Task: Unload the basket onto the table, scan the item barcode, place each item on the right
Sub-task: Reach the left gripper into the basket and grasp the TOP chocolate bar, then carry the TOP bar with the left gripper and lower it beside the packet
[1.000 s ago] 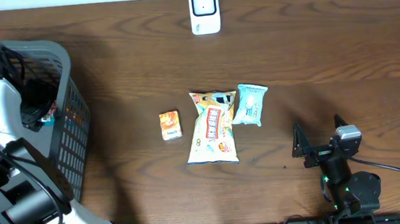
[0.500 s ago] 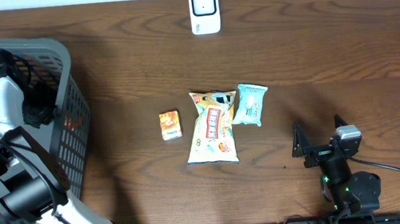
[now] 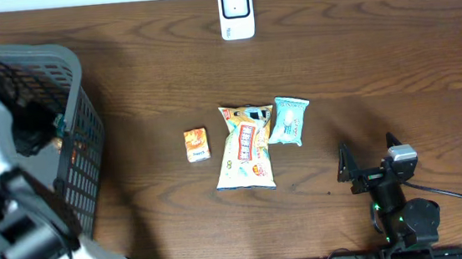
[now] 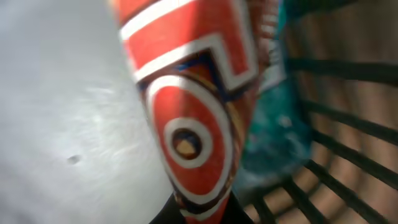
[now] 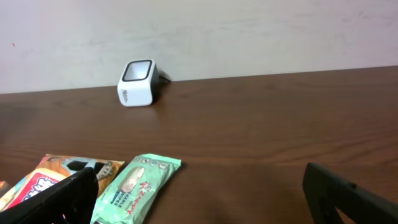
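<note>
- My left pincer (image 3: 33,132), wide a second ago, has snapped to its narrowest down inside the grey basket (image 3: 76,84).
- In my left wrist view a red-and-white packet (image 4: 193,124) fills the frame on edge, tapering down to where my fingers meet. I judge that I am pinching it, though the fingers themselves barely show.
- So the item to scan is in the basket, at the table's far left, in my left grip. A teal wrapper (image 4: 280,130) lies just behind it against the basket ribs.
- My left arm has shifted within the basket and is blurred from overhead, so it looks to be in motion.
- My right pincer (image 5: 199,180) has not changed: it is wide, holds nothing and is parked near the table's front edge.
- The white scanner (image 3: 236,12) stands at the back edge, well apart from the basket.
- I judge the pick made. Lifting the packet out and showing its barcode to the scanner is not yet done.
</note>
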You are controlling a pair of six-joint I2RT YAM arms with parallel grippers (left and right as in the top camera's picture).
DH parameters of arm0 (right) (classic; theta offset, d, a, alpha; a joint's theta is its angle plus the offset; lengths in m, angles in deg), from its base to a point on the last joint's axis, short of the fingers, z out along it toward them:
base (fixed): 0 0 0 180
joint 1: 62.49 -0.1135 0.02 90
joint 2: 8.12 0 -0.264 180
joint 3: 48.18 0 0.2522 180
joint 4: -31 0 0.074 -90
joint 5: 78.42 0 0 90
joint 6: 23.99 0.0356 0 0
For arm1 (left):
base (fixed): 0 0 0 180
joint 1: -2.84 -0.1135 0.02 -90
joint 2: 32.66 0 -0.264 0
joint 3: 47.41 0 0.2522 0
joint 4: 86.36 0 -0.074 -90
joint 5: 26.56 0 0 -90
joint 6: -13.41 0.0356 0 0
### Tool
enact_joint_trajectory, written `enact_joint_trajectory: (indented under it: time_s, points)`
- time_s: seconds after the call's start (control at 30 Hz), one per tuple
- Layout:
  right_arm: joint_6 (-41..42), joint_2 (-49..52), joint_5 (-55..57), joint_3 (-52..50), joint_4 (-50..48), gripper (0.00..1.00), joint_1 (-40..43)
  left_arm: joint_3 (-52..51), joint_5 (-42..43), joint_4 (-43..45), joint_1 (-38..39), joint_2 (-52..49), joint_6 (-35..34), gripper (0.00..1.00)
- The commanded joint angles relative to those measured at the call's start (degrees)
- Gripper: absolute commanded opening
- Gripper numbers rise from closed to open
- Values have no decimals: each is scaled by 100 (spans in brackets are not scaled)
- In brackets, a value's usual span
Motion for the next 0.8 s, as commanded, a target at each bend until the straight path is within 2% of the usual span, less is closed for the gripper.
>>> enact_joint_trajectory:
  time_s: [0.0, 0.1, 0.27, 0.33, 0.43, 0.57, 0.67, 0.77]
  points:
    - [42, -7, 24, -4, 24, 99, -33, 101, -9, -35, 31, 1196, 70, 8]
    - [42, -7, 24, -4, 24, 99, -33, 101, 55, -7, 111, 2057, -179, 7]
    - [42, -7, 24, -4, 22, 99, -33, 101, 1521, 505, 627, 3348, -225, 7]
    - [42, -7, 24, -4, 22, 99, -33, 101, 1727, 741, 1126, 3705, -444, 8]
    - [42, -7, 24, -4, 24, 99, -33, 98, 1725, 988, 2168, 3936, -621, 7]
    - [42, -7, 24, -4, 22, 99, -33, 55, 1668, 1300, 3912, 3740, -632, 7]
    - [42, -7, 24, -4, 22, 99, -33, 50, 964, 1351, 5104, 3281, -629, 8]
    - [42, -7, 24, -4, 24, 99, -33, 50, 214, 1364, 5901, 2723, -632, 8]
